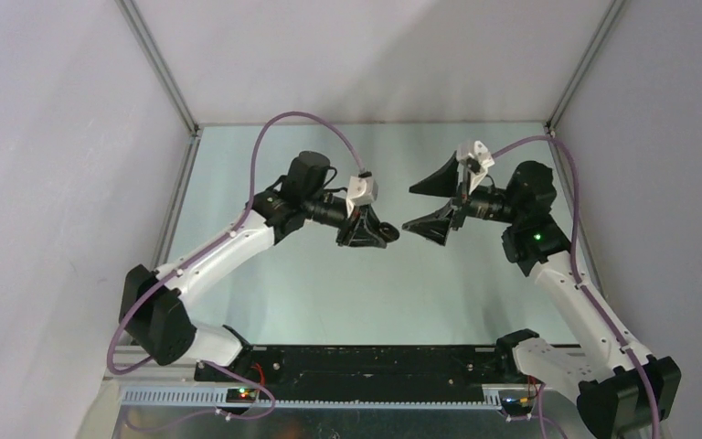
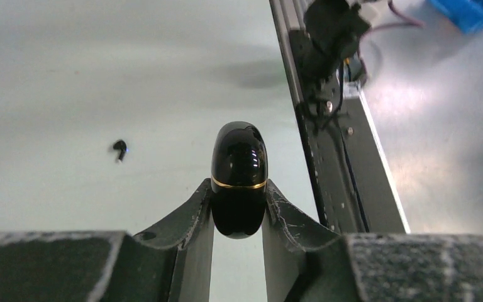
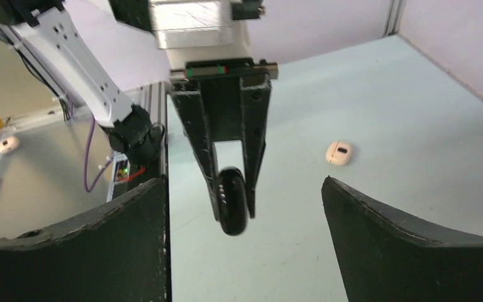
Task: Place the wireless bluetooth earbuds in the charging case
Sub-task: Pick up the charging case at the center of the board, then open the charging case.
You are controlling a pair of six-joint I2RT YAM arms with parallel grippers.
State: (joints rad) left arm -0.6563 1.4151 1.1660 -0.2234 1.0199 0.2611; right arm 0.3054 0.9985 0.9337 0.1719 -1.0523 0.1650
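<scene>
My left gripper (image 1: 377, 234) is shut on a glossy black charging case (image 2: 239, 157) with a thin gold band, closed and held above the table. The case also shows in the right wrist view (image 3: 233, 211), pinched between the left fingers. My right gripper (image 1: 418, 205) is wide open and empty, facing the case from the right with a small gap. One tiny black earbud (image 2: 119, 150) lies on the table. A small cream-white rounded piece (image 3: 338, 153) with a dark mark lies farther off; I cannot tell whether it is an earbud or a case. Other earbuds are out of view.
The pale green table (image 1: 329, 283) is bounded by white walls at back and sides. A black rail (image 1: 366, 361) with the arm bases runs along the near edge. Clutter lies outside the cell beyond that rail (image 3: 6, 145).
</scene>
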